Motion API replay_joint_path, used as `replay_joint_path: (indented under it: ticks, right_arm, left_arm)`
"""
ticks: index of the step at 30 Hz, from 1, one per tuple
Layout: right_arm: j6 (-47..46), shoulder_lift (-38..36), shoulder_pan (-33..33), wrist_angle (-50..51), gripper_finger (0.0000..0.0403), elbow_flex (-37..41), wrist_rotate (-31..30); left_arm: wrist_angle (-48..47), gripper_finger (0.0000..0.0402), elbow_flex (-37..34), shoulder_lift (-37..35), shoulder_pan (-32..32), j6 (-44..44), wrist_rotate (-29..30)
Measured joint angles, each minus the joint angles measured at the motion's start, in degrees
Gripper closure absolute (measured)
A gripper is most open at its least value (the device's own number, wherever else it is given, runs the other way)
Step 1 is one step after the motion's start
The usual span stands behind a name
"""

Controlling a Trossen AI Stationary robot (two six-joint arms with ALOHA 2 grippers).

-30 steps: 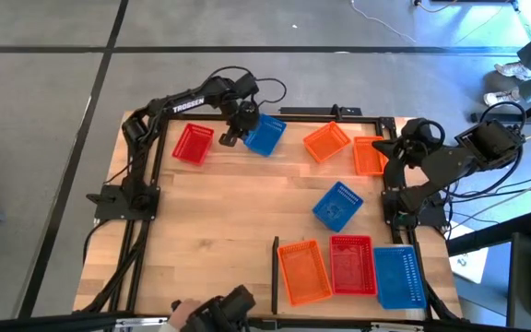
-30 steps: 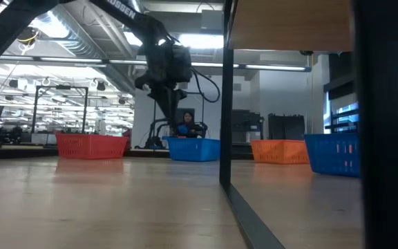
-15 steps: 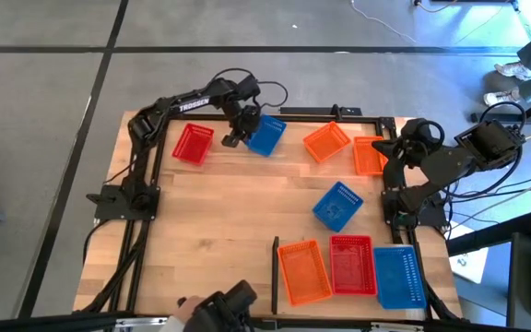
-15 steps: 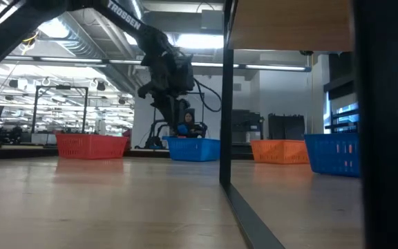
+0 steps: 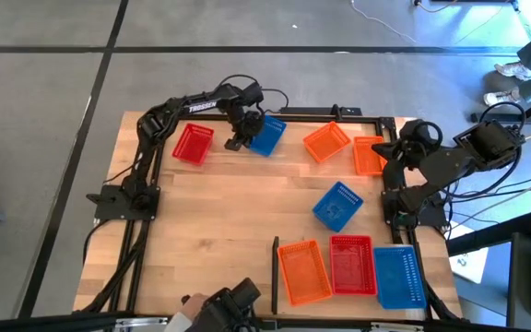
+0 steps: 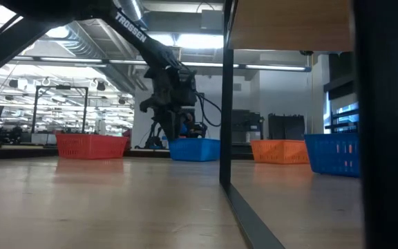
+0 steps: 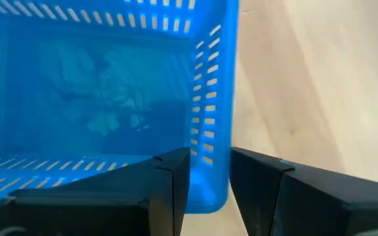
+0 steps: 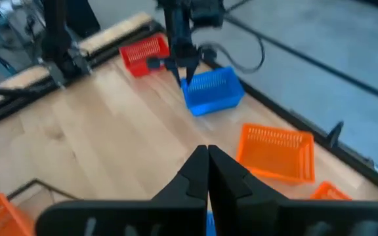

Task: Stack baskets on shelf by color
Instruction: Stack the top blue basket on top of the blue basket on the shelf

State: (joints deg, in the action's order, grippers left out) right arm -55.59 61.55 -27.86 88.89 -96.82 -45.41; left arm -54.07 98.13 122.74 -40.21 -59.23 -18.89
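My left gripper (image 5: 238, 141) is open and low over the blue basket (image 5: 266, 136) at the far side of the shelf (image 5: 219, 221). In the left wrist view one finger (image 7: 170, 190) stands inside the basket and the other (image 7: 262, 190) outside. The perforated end wall near a corner (image 7: 212, 164) lies between them. That basket rests flat on the board (image 6: 194, 149). A red basket (image 5: 192, 143) lies to its left. My right gripper (image 8: 207, 167) is shut and held high at the table's right side.
Two orange baskets (image 5: 326, 142) (image 5: 369, 155) lie at the far right, and another blue one (image 5: 337, 204) sits mid-board. Orange (image 5: 304, 272), red (image 5: 351, 266) and blue (image 5: 399, 277) baskets line the near edge beside a black divider strip (image 5: 275, 274). Bare wood lies at the left centre.
My left gripper has come down onto the blue basket's left end and drifted a little toward the table's right, staying open. The basket has shifted slightly to the right.
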Motion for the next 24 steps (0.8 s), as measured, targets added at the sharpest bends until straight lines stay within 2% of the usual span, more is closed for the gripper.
replay_joint_path:
  ticks: [3, 15, 19, 24]
  right_arm:
    - [-2.75, 0.67, 0.00, 1.03, 0.0402, 0.07, 1.99]
    - [-2.85, 0.95, 0.00, 1.00, 0.0402, 0.57, 2.06]
    - [-2.80, 0.95, 0.00, 0.98, 0.0402, 0.57, 1.97]
    - [-2.73, 0.95, 0.00, 0.98, 0.0402, 0.61, 1.96]
  left_arm:
    - [0.85, 0.0308, 0.00, 0.00, 0.11, 0.23, 1.83]
    - [2.08, 0.0308, -0.88, 0.48, 0.09, 0.49, 1.20]
    - [1.76, 0.0310, -1.56, 0.50, 0.26, 0.49, 3.24]
    - [1.93, 0.0343, -1.55, 0.50, 0.32, 0.49, 4.39]
